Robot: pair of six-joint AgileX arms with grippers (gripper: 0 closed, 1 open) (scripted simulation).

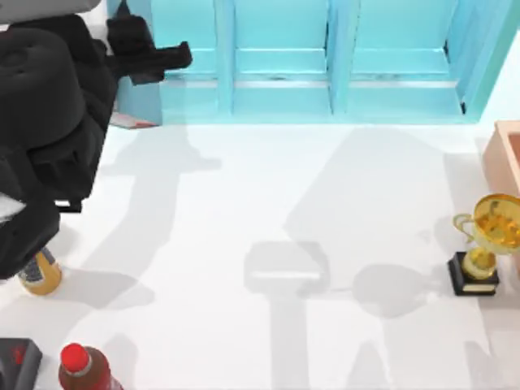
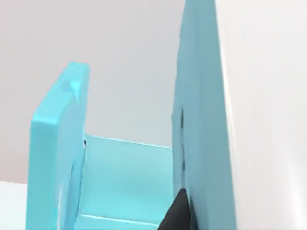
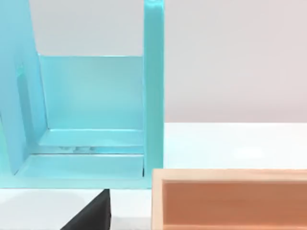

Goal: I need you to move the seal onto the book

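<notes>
Currently, in the top view, the left arm (image 1: 49,138) occupies the upper left of the frame, a black mass over the white table (image 1: 268,244). Its left gripper (image 1: 162,58) points right, at the left end of the light-blue shelf unit (image 1: 325,57) that spans the upper edge; whether the fingers are apart or together cannot be told. A yellow bottle (image 1: 41,275) stands below the arm at the left edge. A red-capped bottle (image 1: 81,367) and a dark box (image 1: 16,361) sit at the lower left. A gold trophy (image 1: 487,244) on a black base stands at the right edge, just below a tan-orange box (image 1: 508,158). In the left wrist view, a black fingertip (image 2: 177,213) lies against a blue book.
</notes>
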